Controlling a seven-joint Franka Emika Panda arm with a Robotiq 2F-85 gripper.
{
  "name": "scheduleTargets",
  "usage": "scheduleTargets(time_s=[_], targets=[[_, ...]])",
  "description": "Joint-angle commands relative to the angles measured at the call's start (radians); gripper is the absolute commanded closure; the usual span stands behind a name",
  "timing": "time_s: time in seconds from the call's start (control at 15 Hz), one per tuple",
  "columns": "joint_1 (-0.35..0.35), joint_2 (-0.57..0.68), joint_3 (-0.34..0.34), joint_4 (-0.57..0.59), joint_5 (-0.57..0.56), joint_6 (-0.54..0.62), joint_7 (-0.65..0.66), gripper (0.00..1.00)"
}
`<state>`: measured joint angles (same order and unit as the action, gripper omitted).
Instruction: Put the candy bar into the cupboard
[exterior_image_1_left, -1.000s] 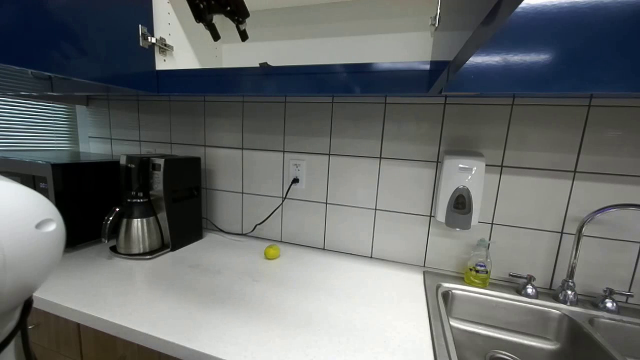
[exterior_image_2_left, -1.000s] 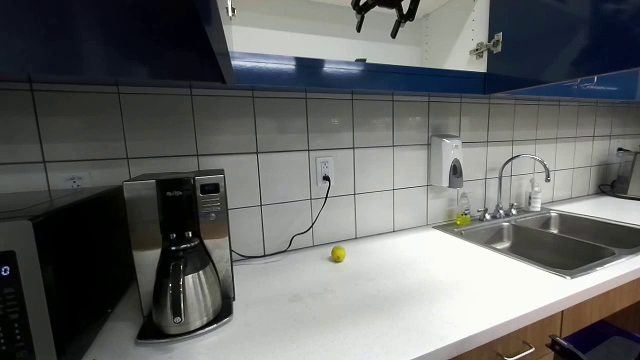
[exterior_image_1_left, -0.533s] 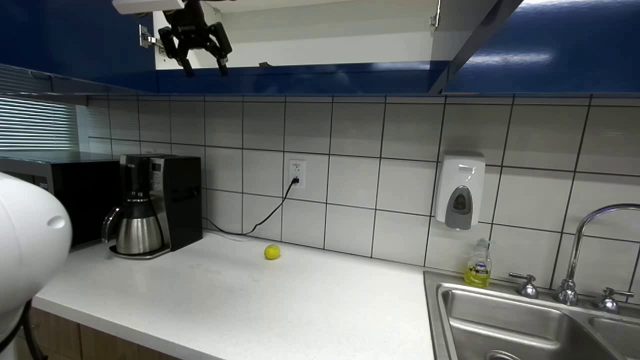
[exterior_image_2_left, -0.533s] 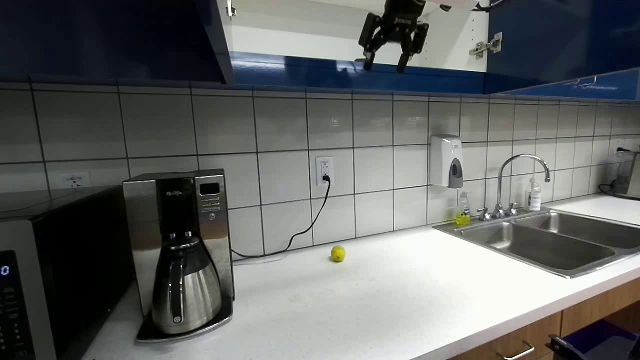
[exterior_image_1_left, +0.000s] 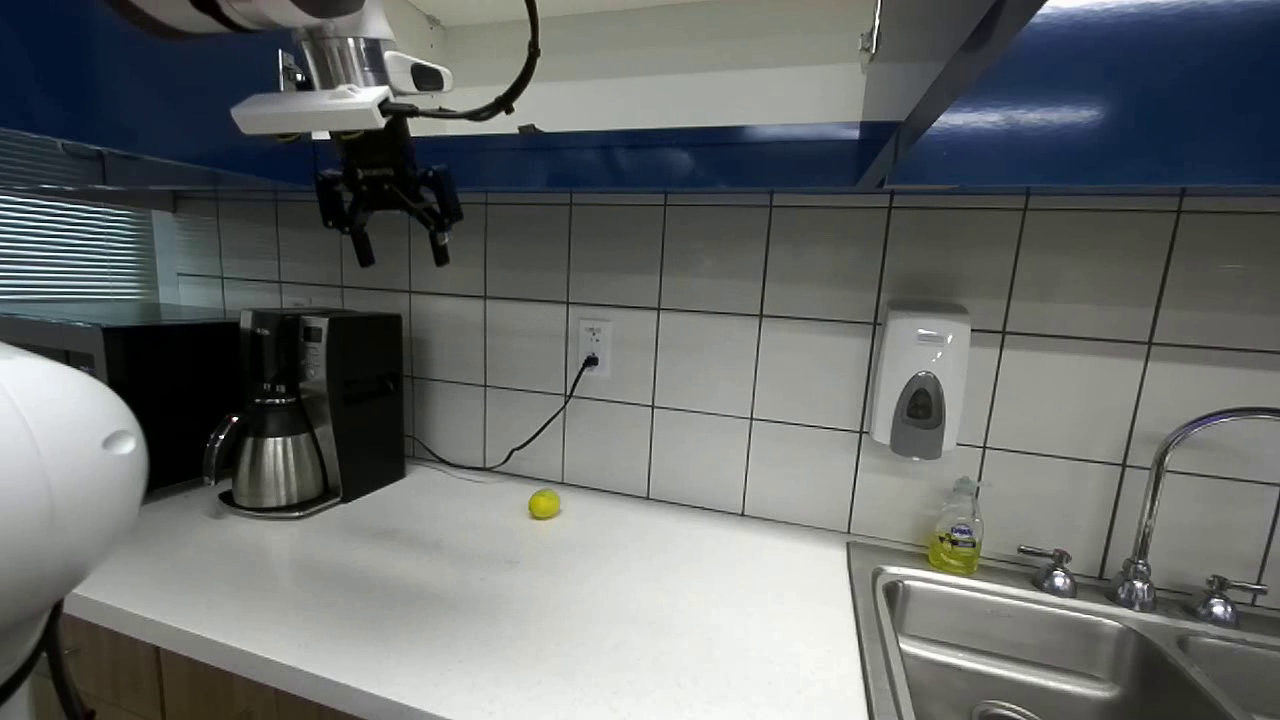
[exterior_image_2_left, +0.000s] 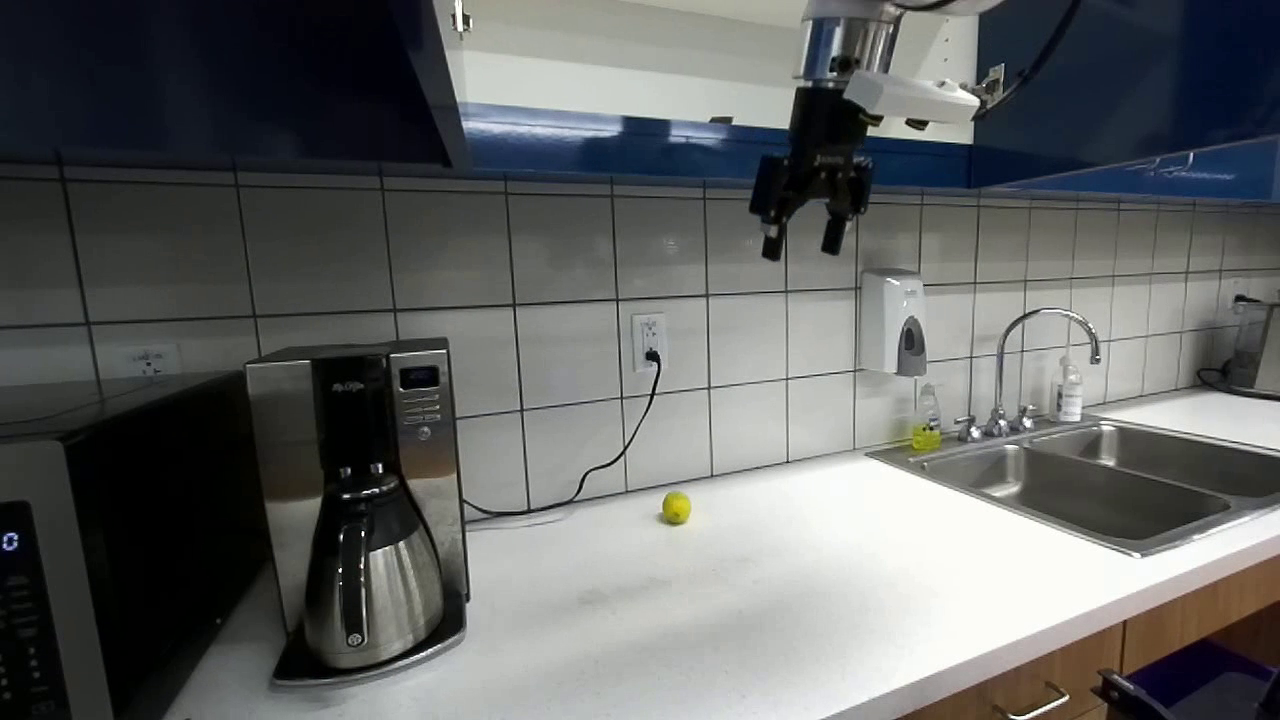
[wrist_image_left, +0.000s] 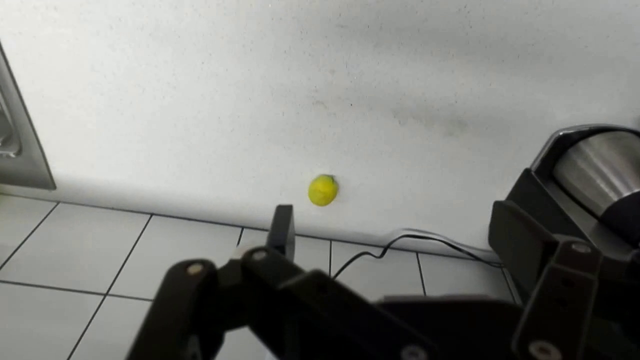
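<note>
The cupboard (exterior_image_1_left: 650, 157) hangs open above the counter, with blue fronts and a white interior; it also shows in an exterior view (exterior_image_2_left: 560, 140). A small dark thing (exterior_image_1_left: 529, 129) peeks over its front edge, also visible in an exterior view (exterior_image_2_left: 720, 120). It is mostly hidden, and I cannot tell whether it is the candy bar. No candy bar shows clearly elsewhere. My gripper (exterior_image_1_left: 400, 256) is open and empty, pointing down, with its fingertips below the cupboard's front edge and well above the counter. In the wrist view, its fingers (wrist_image_left: 395, 225) are wide apart with nothing between them.
A yellow ball (exterior_image_1_left: 544, 504) lies on the white counter (exterior_image_1_left: 600, 620) near the tiled wall. A coffee maker (exterior_image_2_left: 360, 500) and microwave (exterior_image_2_left: 130, 540) stand to one side. A soap dispenser (exterior_image_1_left: 920, 380), dish soap bottle (exterior_image_1_left: 957, 530) and sink (exterior_image_1_left: 1000, 640) are at the other.
My gripper has come down from in front of the cupboard opening to below its front edge. It stays open. The small dark thing at the cupboard edge has not moved.
</note>
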<state>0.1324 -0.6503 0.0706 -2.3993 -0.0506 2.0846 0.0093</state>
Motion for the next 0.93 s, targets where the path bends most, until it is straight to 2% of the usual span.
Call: scheduleTargets(time_s=[0.0, 0.53, 0.87], targets=[[-0.018, -0.015, -0.023, -0.113, 0.040, 0.082, 0.000, 0.00], [-0.037, 0.046, -0.046, -0.269, 0.068, 0.188, 0.010, 0.00], [-0.040, 0.067, -0.039, -0.268, 0.059, 0.167, 0.010, 0.00]])
